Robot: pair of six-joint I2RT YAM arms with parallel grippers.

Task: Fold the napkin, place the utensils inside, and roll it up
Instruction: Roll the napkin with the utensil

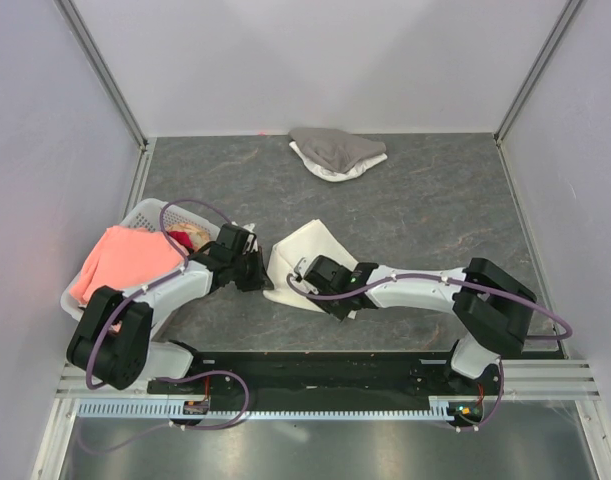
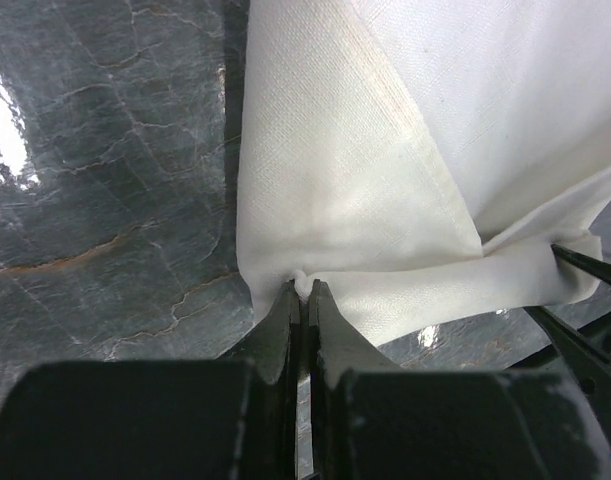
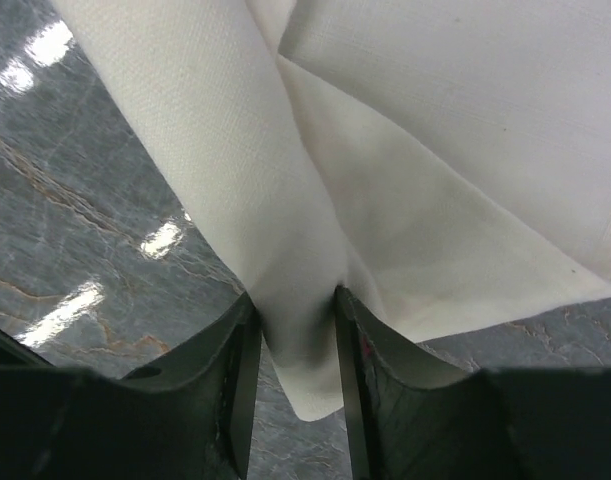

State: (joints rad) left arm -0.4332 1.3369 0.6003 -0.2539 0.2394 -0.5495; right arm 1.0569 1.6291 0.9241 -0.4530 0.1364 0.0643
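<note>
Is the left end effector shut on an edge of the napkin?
Yes, the left end effector has its jaws pressed together, pinching a puckered edge of the napkin.
</note>
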